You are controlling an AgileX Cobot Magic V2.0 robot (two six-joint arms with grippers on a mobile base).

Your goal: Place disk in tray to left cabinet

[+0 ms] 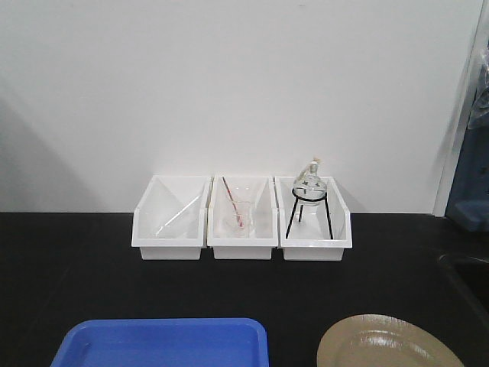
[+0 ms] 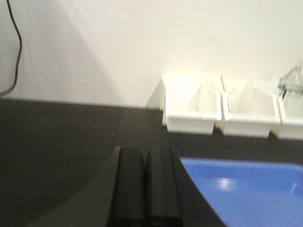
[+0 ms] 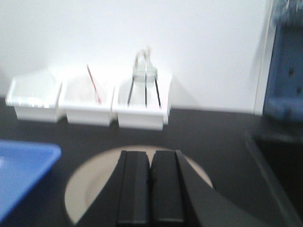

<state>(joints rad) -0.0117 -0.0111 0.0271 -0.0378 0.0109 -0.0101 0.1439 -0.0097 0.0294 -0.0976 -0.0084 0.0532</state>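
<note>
Both arms' jaws pressed together; right gripper [image 3: 151, 189] hangs above disk [image 3: 90, 189], three o'clock of tray [image 3: 23, 175], likely poised for pickup

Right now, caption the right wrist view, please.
Shut right claw over the tan disk, blue tray beside it, white bins behind.

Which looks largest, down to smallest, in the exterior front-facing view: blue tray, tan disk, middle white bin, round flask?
tray
disk
middle bin
flask
The tray and disk are nearest and cropped, so real sizes stay unsure.
</note>
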